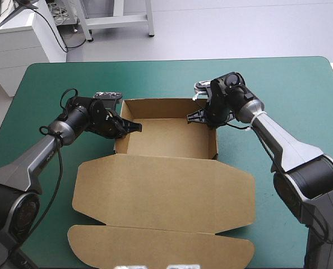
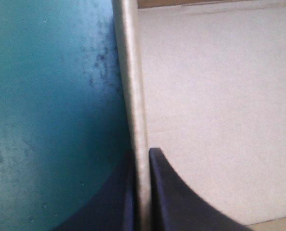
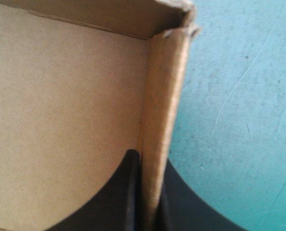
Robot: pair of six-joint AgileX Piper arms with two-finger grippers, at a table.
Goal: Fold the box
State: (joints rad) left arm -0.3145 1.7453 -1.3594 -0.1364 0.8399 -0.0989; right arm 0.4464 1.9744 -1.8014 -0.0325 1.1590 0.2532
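1. While looking along the left gripper (image 2: pixel 143 156): pinched all but closed on the left wall (image 2: pixel 133 86) of the box (image 1: pixel 166 168), one black finger inside the tray (image 2: pixel 220 96), the other outside, over the teal-green bench (image 2: pixel 46 96).
2. Much the same at the right gripper (image 3: pixel 150 161): clamped nearly closed on the right wall (image 3: pixel 164 96), one finger on the tray side, one on the bench side, a corner of the tray just ahead of the fingertips.
3. From above: left gripper reaching over the left wall about midway along it, right gripper near the far right corner, the two well apart with the tray between them.
4. Farther out, the box in the middle of the bench: tray on the far half, walls upright, floor bare. Lid (image 1: pixel 166 188) flat on the bench toward the robot, joined along the tray's near edge, with its rounded end flap (image 1: pixel 161 246) nearest the robot.
5. Step in hand, as a judgement: firming up the two side walls by squeezing the doubled board so as to stay standing. Tray seemingly as good as formed; lid not yet dealt with.
6. Next move, likely: keep both grippers down on the side walls, still gripping them. No sideways pull, to avoid splaying a wall or dragging the tray. Worth watching for spring-back once freed.
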